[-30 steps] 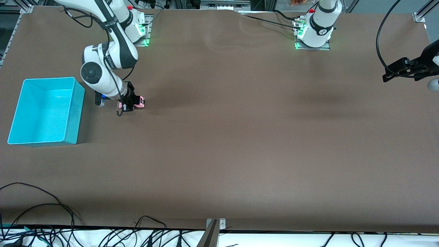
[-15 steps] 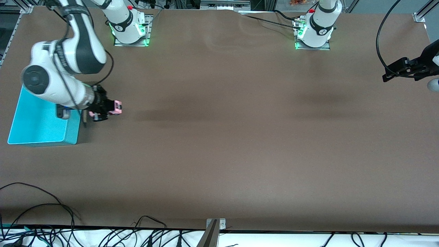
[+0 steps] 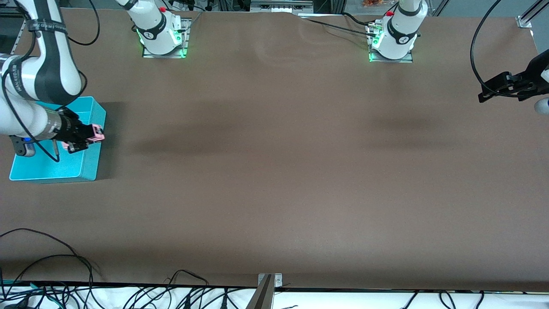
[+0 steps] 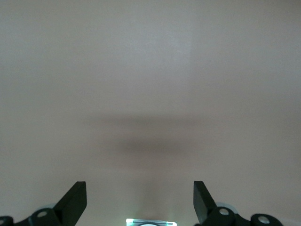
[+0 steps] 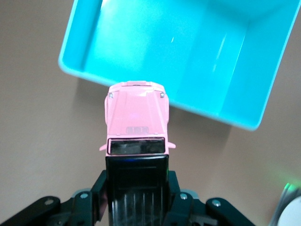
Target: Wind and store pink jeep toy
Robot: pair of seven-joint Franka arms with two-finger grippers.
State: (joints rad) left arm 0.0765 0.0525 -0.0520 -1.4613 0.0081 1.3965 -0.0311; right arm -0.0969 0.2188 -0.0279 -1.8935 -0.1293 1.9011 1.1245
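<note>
- I am pinching the pink jeep toy (image 3: 95, 133) in my right gripper (image 3: 81, 136) at mid-left of the frame, over the cyan bin (image 3: 92, 165) rim.
- My left gripper (image 4: 141, 202) is waiting, fingers spread, over bare table (image 3: 274, 171) at the right edge.

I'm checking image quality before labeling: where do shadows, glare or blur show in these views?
Front view: broad soft shadows band the brown table, and green lights glow at both arm bases. Right wrist view: the pink jeep toy is sharp, with bright streaks of glare inside the cyan bin. Left wrist view: only a faint double shadow on bare table, and the dark fingers look soft.
</note>
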